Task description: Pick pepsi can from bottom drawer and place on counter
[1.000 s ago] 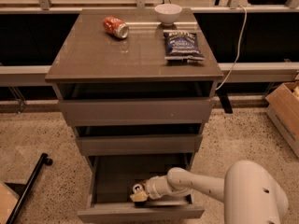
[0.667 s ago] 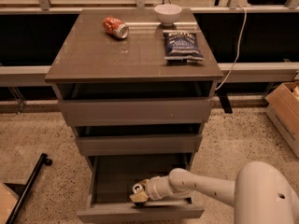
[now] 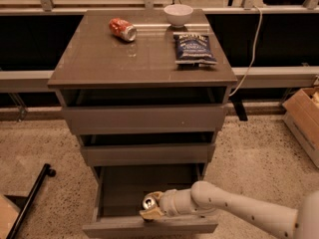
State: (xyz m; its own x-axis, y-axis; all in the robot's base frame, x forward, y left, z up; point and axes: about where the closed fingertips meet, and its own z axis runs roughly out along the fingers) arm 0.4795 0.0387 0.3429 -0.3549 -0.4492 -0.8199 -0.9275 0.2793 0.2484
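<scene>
The bottom drawer (image 3: 124, 228) is pulled open at the foot of the cabinet. The pepsi can (image 3: 148, 201) is rising from it near the front, and only its silver top shows clearly. My gripper (image 3: 151, 211) reaches into the drawer from the right on the white arm. Its tan fingers (image 3: 149, 215) are closed around the can, which is being lifted up out of the drawer. The counter (image 3: 99, 59) is the glossy grey-brown top of the cabinet, well above the gripper.
On the counter lie a red-orange dented can (image 3: 122, 29), a white bowl (image 3: 178, 14) and a dark blue chip bag (image 3: 194, 49). The two upper drawers stand slightly open. A cardboard box (image 3: 305, 117) is on the right, a black pole (image 3: 30, 198) on the left, and a cable (image 3: 251, 54) hangs behind.
The arm's elbow and base have shifted slightly to the right. The gripper has risen with the can.
</scene>
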